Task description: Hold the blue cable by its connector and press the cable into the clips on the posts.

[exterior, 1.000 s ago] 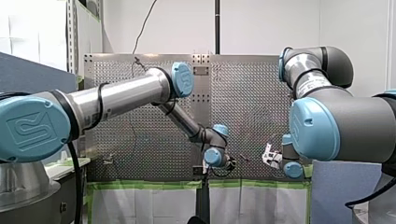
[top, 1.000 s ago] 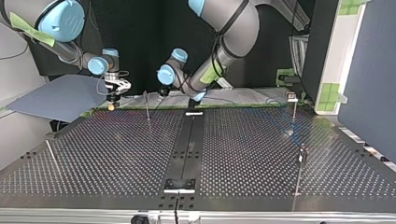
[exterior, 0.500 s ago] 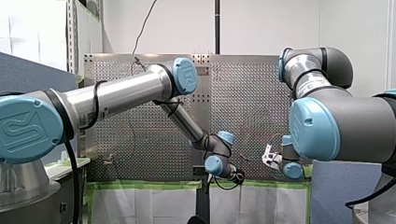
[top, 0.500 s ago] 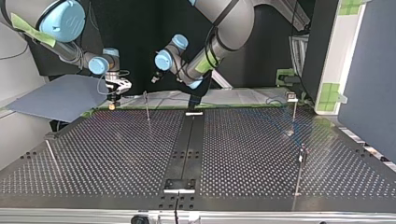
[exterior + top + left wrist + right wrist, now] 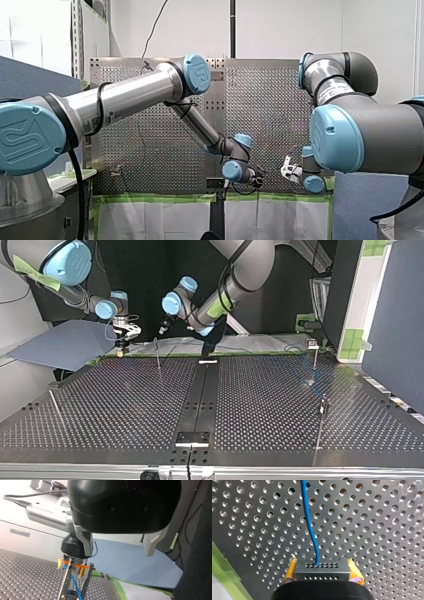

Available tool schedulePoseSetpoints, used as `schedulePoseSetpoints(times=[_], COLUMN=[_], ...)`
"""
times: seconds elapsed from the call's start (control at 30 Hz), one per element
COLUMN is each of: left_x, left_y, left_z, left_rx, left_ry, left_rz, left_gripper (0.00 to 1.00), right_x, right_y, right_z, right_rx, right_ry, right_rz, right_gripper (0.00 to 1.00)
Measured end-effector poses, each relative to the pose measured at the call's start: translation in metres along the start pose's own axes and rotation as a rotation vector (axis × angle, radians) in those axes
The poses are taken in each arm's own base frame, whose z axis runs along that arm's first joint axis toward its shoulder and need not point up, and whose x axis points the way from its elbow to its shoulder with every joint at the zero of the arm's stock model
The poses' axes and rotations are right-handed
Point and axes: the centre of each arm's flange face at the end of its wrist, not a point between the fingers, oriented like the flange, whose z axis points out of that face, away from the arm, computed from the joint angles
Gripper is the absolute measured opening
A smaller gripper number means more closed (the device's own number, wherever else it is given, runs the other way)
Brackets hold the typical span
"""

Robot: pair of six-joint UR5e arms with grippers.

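In the right wrist view my right gripper [image 5: 322, 577] is shut, yellow pads [image 5: 290, 571] on either side, on a dark connector [image 5: 322, 567] with rows of small holes. The blue cable [image 5: 309, 525] runs from the connector out over the perforated table. The left wrist view shows my left gripper [image 5: 118, 552] open and bare, its metal fingers [image 5: 85, 541] wide apart. Ahead of it is my right gripper [image 5: 71, 567] with the blue cable [image 5: 75, 585] hanging beside a thin post [image 5: 65, 581]. In the top view my left gripper [image 5: 162, 329] hovers right of my right gripper [image 5: 121, 342].
Thin clip posts stand at the far left [image 5: 157, 355], far right [image 5: 315, 357], near right [image 5: 321, 412] and near left [image 5: 55, 407] of the top view. A black strip [image 5: 200, 395] runs down the table's middle. A blue-grey panel [image 5: 60, 345] lies off the far left corner.
My left arm's wrist has swung toward my right gripper, rightward in the front view and leftward and upward in the top view. My right arm has kept still with the connector.
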Motion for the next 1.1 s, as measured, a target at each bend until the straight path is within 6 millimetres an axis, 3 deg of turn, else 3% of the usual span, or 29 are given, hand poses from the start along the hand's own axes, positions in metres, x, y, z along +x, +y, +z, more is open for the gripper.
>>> schedulePoseSetpoints(times=[0.37,0.97,1.1], left_x=[-0.005,-0.017,-0.012], left_y=[-0.016,-0.028,-0.027], left_z=[0.000,0.008,0.006], left_rx=[-0.020,-0.015,-0.016], left_ry=[-0.058,-0.190,-0.202], left_rz=[-0.038,-0.112,-0.118], left_gripper=[1.00,1.00,1.00], right_x=[-0.002,-0.003,-0.003], right_y=[0.003,0.002,0.002], right_z=[0.000,-0.001,-0.001], right_rx=[-0.003,-0.002,-0.002], right_ry=[0.002,0.001,0.000], right_rz=[0.009,0.009,0.009], right_gripper=[0.00,0.00,0.00])
